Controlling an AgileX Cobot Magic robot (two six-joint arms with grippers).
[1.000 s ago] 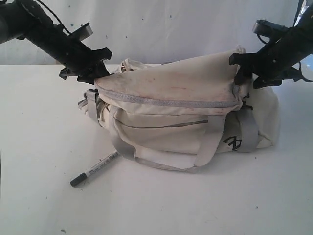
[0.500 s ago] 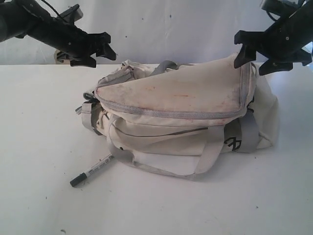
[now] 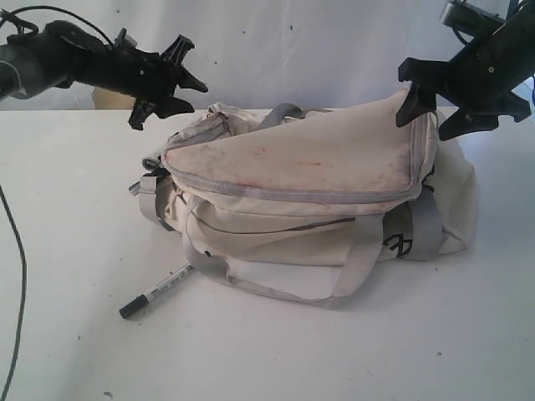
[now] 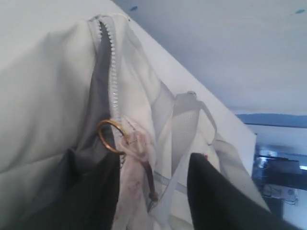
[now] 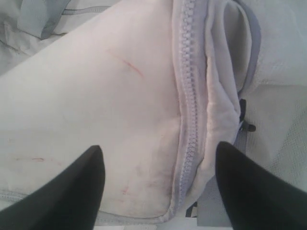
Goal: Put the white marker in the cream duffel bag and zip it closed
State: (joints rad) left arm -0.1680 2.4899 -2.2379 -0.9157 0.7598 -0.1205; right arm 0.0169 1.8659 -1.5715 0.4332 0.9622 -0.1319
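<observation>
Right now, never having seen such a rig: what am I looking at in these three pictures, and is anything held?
Two black robot arms with two-finger grippers work over a white table. The wide picture comes from a camera off the arms. The other two come from cameras on each wrist, looking past the fingers at the bag. On the table lie the cream duffel bag and, in front of it, the white marker. The left gripper and right gripper hover at the bag's ends, jaws open, holding nothing.
</observation>
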